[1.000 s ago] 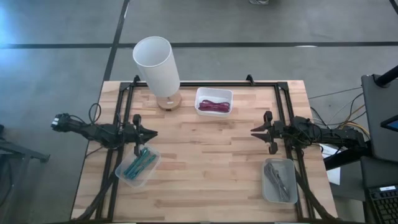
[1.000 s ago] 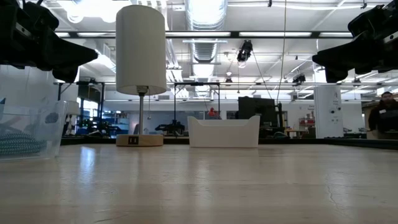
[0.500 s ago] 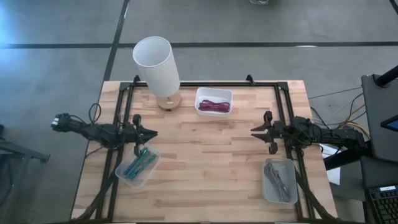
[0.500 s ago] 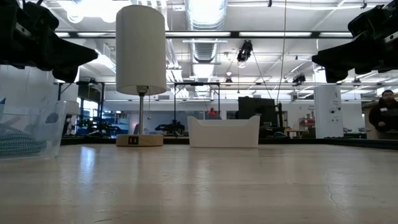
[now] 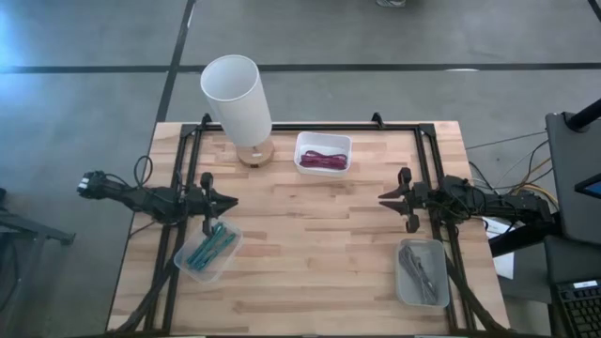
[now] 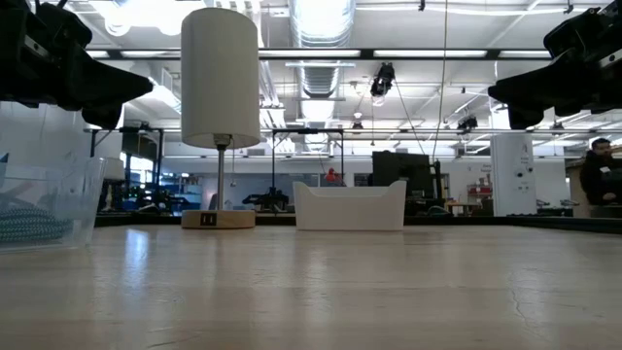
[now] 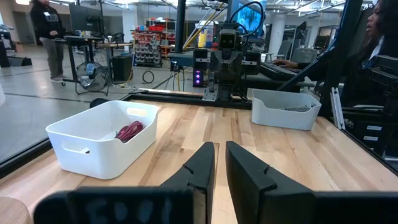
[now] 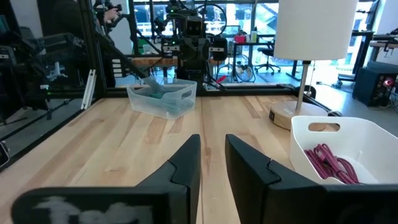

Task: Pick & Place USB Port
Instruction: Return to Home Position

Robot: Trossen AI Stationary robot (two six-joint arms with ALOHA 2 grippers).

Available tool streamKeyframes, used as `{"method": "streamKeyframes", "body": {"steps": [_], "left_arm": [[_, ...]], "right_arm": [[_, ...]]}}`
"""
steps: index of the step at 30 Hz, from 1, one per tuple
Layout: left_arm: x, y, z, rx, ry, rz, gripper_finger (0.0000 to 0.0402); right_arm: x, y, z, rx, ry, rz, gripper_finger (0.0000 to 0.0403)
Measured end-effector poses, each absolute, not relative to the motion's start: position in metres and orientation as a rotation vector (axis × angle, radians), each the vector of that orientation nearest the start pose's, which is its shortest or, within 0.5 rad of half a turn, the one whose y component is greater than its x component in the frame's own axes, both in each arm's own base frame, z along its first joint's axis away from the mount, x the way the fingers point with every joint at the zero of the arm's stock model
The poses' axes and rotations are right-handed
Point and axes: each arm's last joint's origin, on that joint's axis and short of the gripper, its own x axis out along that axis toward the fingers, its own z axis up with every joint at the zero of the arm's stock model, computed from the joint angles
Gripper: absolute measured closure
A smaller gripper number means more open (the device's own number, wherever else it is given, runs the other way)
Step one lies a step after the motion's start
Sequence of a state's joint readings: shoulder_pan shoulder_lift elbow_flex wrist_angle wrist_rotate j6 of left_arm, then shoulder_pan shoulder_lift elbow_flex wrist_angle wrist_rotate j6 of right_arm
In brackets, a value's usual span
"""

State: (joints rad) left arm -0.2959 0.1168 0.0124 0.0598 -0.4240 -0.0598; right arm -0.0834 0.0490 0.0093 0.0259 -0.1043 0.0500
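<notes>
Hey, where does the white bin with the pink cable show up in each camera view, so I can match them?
High view: white bin at the table's far edge, middle.
Low view: white bin dead centre, far back.
Left wrist view: white bin at left, near.
Right wrist view: white bin at lower right.
Shared landmark: the lamp right beside it.

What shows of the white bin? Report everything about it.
The white bin is a small rectangular tub, apparently matte plastic, with rounded corners, a rolled rim and a slot handle cut into an end wall. It stands upright and open on the wooden table near the far edge, beside the lamp base but apart from it. A coiled pink cable lies inside. Nothing else touches it.
</notes>
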Motion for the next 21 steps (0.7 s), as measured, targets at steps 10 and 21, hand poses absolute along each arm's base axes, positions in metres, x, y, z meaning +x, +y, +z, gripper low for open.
{"method": "streamKeyframes", "body": {"steps": [10, 21], "left_arm": [[0.1008, -0.0183, 0.1642, -0.044, 0.038, 0.129, 0.0355], [0.1008, -0.0183, 0.1642, -0.044, 0.038, 0.129, 0.0355]], "right_arm": [[0.0999, -0.0053, 0.1654, 0.052, 0.014, 0.021, 0.0317], [0.1000, -0.0053, 0.1654, 0.053, 0.014, 0.021, 0.0317]]}}
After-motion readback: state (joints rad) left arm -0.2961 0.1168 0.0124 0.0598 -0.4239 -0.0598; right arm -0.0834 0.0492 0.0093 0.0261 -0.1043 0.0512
